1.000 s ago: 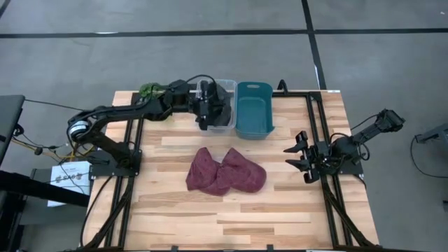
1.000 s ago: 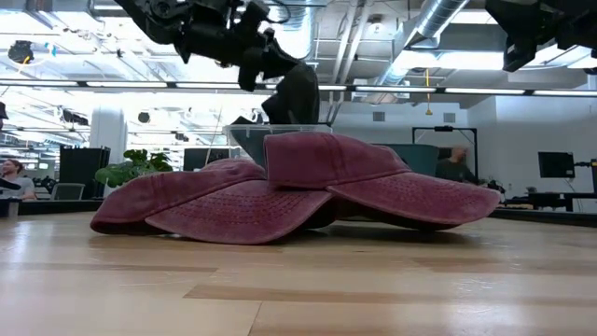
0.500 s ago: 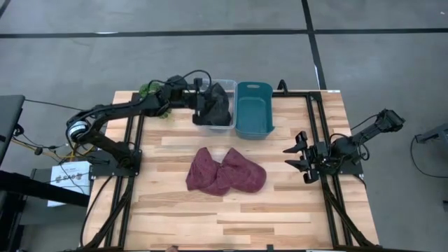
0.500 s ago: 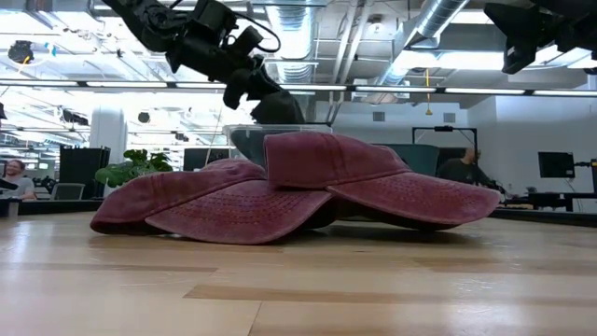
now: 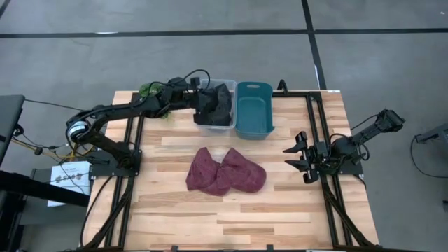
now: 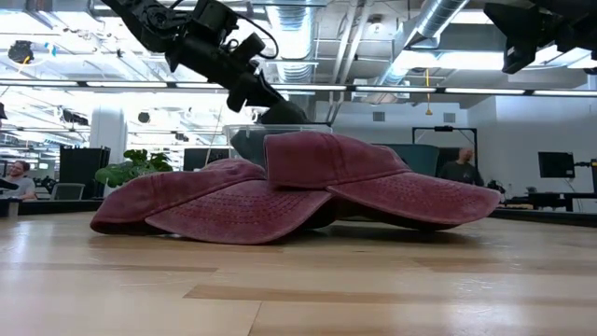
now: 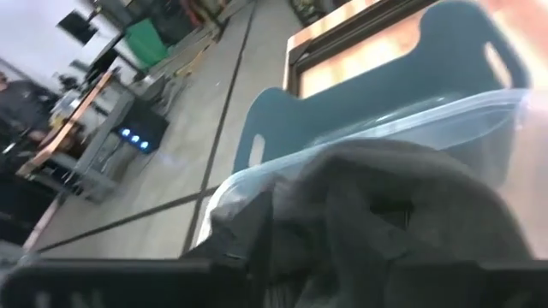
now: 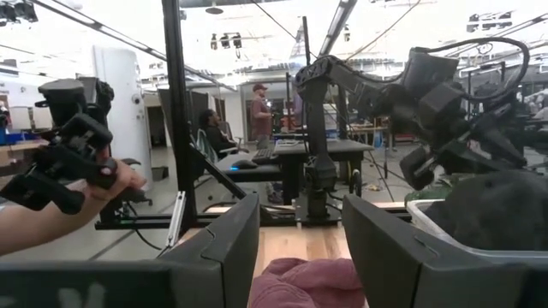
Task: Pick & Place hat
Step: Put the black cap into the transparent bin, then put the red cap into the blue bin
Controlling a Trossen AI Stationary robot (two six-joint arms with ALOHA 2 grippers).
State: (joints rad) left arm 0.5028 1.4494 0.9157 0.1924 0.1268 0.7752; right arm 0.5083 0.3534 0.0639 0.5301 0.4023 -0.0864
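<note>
Two maroon hats (image 5: pixel 225 171) lie overlapped at the centre of the table (image 5: pixel 182 217); in the low view they (image 6: pixel 289 187) sit brims out, crowns slumped against each other. A dark hat (image 5: pixel 217 105) is bundled in the clear bin (image 5: pixel 225 84) at 12 o'clock, with the teal bin (image 5: pixel 253 108) touching that bin's 3 o'clock side.

Left gripper (image 5: pixel 199 98) is at the clear bin's 9 o'clock edge, right against the dark hat. Its wrist view shows grey-black fabric (image 7: pixel 402 214) filling the bin, and the jaws are parting to release the cloth. Right gripper (image 5: pixel 302 157) is parked at 3 o'clock, well apart from the hats, fingers (image 8: pixel 214 248) part open, holding nothing.

Handling, as a judgement: washed cotton caps, light and floppy, nothing fragile. The crown will collapse under a pinch; the brim is the stiffer part. Take the upper maroon hat by the crown fabric near the brim seam so that the lower one is not dragged along.

Surface: pale wood planks with dark rails running down each side; cloth should slide easily. A green plant-like item (image 5: pixel 148 89) sits at 11 o'clock. Room: open workshop, ceiling ducts, desks, people in the background; a person's hand (image 8: pixel 51 205) holds a controller in the right wrist view.
</note>
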